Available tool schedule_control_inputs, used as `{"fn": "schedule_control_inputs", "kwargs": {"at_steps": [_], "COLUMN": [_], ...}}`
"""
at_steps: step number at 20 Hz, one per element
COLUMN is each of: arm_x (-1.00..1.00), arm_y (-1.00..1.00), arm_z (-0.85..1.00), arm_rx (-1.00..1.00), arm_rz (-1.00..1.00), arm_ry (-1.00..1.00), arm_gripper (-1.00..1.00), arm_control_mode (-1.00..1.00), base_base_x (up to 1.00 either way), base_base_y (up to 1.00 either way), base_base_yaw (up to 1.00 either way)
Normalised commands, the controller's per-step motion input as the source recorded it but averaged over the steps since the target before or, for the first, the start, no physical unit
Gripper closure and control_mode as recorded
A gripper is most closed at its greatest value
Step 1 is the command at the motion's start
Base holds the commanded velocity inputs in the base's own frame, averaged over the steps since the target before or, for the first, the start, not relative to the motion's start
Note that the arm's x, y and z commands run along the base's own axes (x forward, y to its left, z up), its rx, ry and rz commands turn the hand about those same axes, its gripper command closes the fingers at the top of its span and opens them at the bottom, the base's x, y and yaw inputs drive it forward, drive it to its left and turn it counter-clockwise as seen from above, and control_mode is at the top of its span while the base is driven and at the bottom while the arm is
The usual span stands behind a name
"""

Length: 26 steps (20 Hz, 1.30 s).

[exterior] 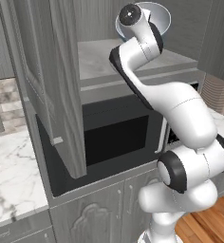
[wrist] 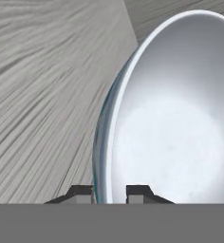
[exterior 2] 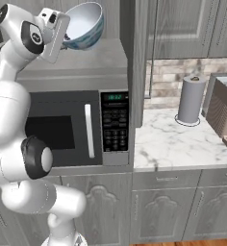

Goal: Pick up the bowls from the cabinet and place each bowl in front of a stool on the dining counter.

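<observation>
My gripper [wrist: 109,193] is shut on the rim of the white porcelain bowl [wrist: 171,118], one finger on each side of its wall. The bowl [exterior 2: 84,24] hangs tilted on its side, lifted above the pale inner shelf [exterior 2: 103,56] of the tall grey cabinet, and shows a blue-teal band outside. In the left base view the bowl [exterior: 161,20] peeks out behind my wrist, over the shelf [exterior: 99,57]. The cabinet's panelled door [exterior: 57,90] stands open at the left. The marbled stone bowl, the stools and the dining counter are out of view.
A black microwave [exterior 2: 77,127] sits right under the shelf. To the right, a marble worktop [exterior 2: 182,139] carries a paper towel roll [exterior 2: 191,99] and a coffee machine. The edge of the open cabinet door [exterior 2: 137,57] hangs beside the microwave.
</observation>
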Motion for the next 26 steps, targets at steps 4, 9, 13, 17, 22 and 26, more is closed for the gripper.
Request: {"fn": "schedule_control_inputs", "kwargs": {"at_steps": [4, 9, 13, 17, 22, 26], "arm_x": [-0.16, -0.51, -0.81, -0.96, -1.00, -1.00], "arm_y": [0.03, 0.00, 0.00, 0.00, 0.00, 0.00], "arm_z": [0.00, -0.01, -0.06, 0.00, 0.00, 0.00], "arm_rx": [0.00, 0.00, 0.00, 0.00, 0.00, 0.00], "arm_rz": [0.00, 0.00, 0.00, 0.00, 0.00, 0.00], "arm_ry": [-0.03, -0.02, 0.00, 0.00, -0.01, 0.00], "arm_gripper": [1.00, 1.00, 1.00, 1.00, 1.00, 1.00], "arm_control_mode": [-1.00, -1.00, -1.00, -1.00, -1.00, -1.00], "base_base_x": [0.00, 0.00, 0.00, 0.00, 0.00, 0.00], "base_base_y": [0.00, 0.00, 0.00, 0.00, 0.00, 0.00], "base_base_yaw": [0.00, 0.00, 0.00, 0.00, 0.00, 0.00]}}
